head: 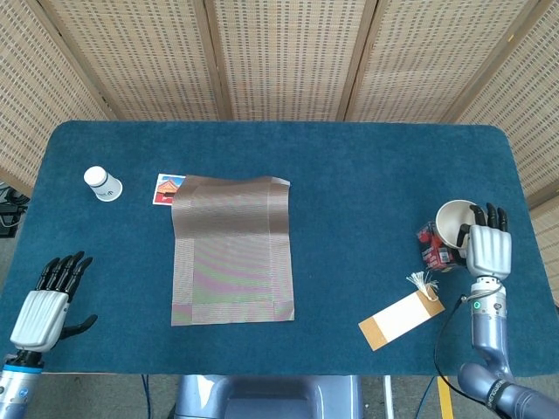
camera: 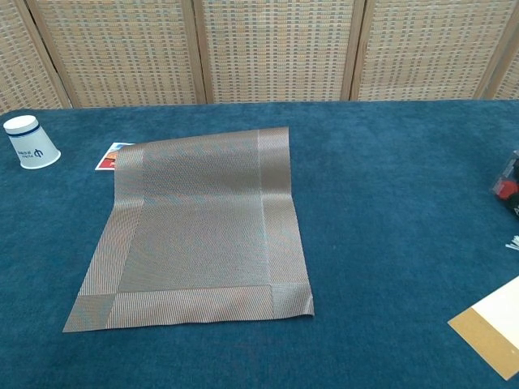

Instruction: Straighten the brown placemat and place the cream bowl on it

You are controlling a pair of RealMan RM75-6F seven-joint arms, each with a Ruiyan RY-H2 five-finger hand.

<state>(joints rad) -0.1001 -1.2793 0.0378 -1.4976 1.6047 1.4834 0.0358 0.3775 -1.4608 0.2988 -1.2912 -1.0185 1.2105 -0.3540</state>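
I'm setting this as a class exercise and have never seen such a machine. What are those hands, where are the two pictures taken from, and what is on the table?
These are a robot's two mechanical hands. One picture looks down from its head, the other forward from its chest. On the blue table lie a brown placemat, a paper cup, a picture card, a tagged card and a small red item. The right hand holds the cream bowl. The left hand holds nothing, fingers apart. The chest picture shows neither hand.
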